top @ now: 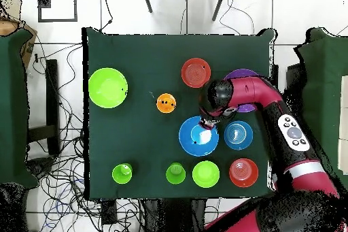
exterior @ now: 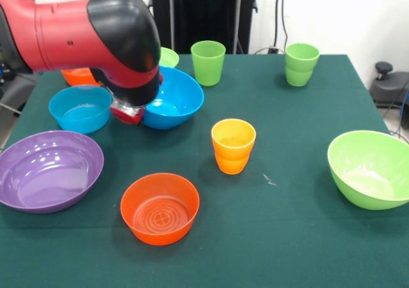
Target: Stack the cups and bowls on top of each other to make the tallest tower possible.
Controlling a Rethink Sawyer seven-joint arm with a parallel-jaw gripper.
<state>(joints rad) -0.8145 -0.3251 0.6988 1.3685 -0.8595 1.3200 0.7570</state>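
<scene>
Orange bowl (exterior: 160, 208) nearest, empty, unstacked. Gripper (exterior: 127, 113) sits over the blue bowl (exterior: 176, 96); finger state cannot be determined.

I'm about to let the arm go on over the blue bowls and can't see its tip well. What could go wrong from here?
1. The end effector hangs at the rim of the large glossy blue plastic bowl; descending there could tip or shove it.
2. The smaller light blue plastic bowl sits close beside, so a pushed bowl may knock it.
3. Nothing is stacked yet, and the arm hides the grasp point in both views.
</scene>
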